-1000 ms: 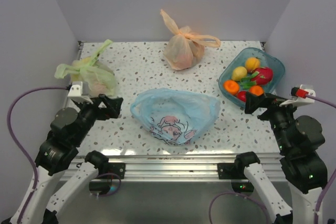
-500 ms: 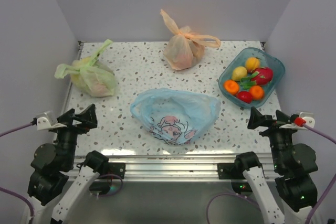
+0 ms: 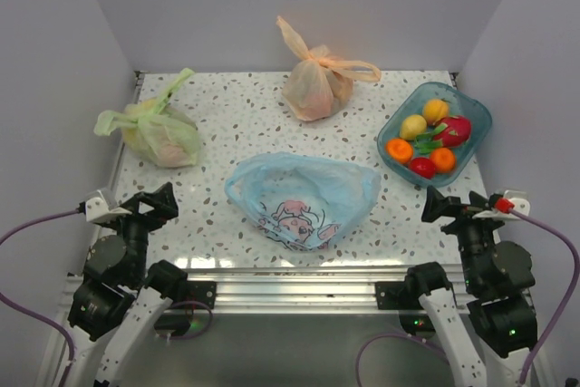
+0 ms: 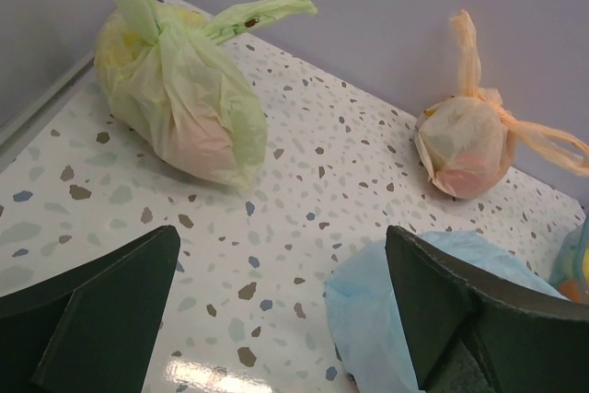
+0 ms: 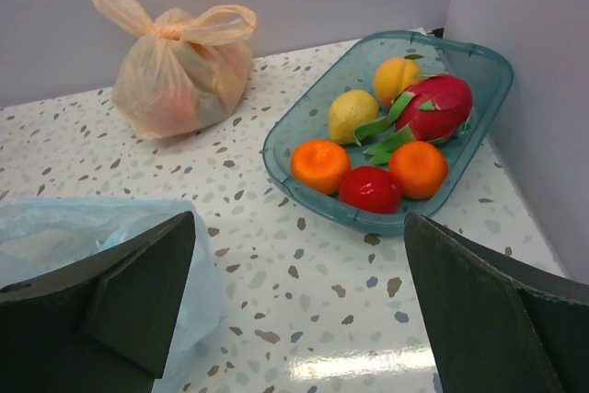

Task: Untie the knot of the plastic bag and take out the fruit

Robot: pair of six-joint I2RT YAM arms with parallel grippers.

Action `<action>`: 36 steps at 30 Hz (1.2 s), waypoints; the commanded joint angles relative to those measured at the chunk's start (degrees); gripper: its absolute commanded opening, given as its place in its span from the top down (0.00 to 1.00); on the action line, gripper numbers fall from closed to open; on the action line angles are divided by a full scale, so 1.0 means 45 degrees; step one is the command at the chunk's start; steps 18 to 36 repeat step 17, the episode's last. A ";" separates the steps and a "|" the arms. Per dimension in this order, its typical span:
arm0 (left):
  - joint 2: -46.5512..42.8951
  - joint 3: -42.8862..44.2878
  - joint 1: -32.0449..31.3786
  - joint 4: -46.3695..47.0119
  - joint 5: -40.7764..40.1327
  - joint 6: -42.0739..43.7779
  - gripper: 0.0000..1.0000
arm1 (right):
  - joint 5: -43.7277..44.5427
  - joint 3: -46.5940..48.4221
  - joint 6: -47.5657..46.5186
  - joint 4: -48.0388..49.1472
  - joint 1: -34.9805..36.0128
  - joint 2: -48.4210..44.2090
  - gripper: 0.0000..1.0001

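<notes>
The light blue plastic bag [image 3: 304,192] with the pink cartoon print lies slack and flat at the table's middle front. No knot shows on it. The fruit [image 3: 426,138], orange, yellow and red pieces, lies in a teal tray [image 3: 480,115] at the right. My left gripper [image 3: 156,204] is open and empty at the near left, left of the bag. My right gripper [image 3: 446,206] is open and empty at the near right, in front of the tray. The left wrist view shows the bag's edge [image 4: 377,310] by the right finger. The right wrist view shows the bag [image 5: 55,236] and the fruit [image 5: 368,158].
A knotted green bag [image 3: 159,129] sits at the left, also in the left wrist view [image 4: 179,89]. A knotted orange bag [image 3: 313,83] sits at the back middle, also in both wrist views [image 4: 465,144] [image 5: 175,75]. Walls close the table on three sides.
Both grippers have drawn back from the table's middle toward the near edge. The bag and the fruit have not moved.
</notes>
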 commanded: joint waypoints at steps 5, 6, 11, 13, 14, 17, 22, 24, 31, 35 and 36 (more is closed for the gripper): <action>-0.1282 0.0045 -0.0034 0.0456 -0.0333 -0.0375 0.00 | 0.0355 -0.0234 0.0131 0.0661 0.0052 -0.0088 0.01; -0.1301 0.0045 -0.0034 0.0456 -0.0314 -0.0375 0.00 | 0.0355 -0.0253 0.0131 0.0681 0.0033 -0.0126 0.01; -0.1399 0.0045 -0.0034 0.0436 -0.0372 -0.0433 0.00 | 0.0375 -0.0234 0.0073 0.0701 0.0052 -0.0108 0.01; -0.1399 0.0045 -0.0034 0.0436 -0.0352 -0.0414 0.00 | 0.0316 -0.0234 0.0092 0.0701 0.0052 -0.0088 0.01; -0.1379 0.0045 -0.0034 0.0436 -0.0372 -0.0414 0.00 | 0.0258 -0.0234 0.0092 0.0720 0.0052 -0.0068 0.01; -0.1321 0.0045 -0.0034 0.0456 -0.0314 -0.0414 0.00 | 0.0160 -0.0253 0.0092 0.0817 0.0052 -0.0049 0.01; -0.1321 0.0045 -0.0034 0.0456 -0.0314 -0.0414 0.00 | 0.0160 -0.0253 0.0092 0.0817 0.0052 -0.0049 0.01; -0.1321 0.0045 -0.0034 0.0456 -0.0314 -0.0414 0.00 | 0.0160 -0.0253 0.0092 0.0817 0.0052 -0.0049 0.01; -0.1321 0.0045 -0.0034 0.0456 -0.0314 -0.0414 0.00 | 0.0160 -0.0253 0.0092 0.0817 0.0052 -0.0049 0.01; -0.1321 0.0045 -0.0034 0.0456 -0.0314 -0.0414 0.00 | 0.0160 -0.0253 0.0092 0.0817 0.0052 -0.0049 0.01; -0.1321 0.0045 -0.0034 0.0456 -0.0314 -0.0414 0.00 | 0.0160 -0.0253 0.0092 0.0817 0.0052 -0.0049 0.01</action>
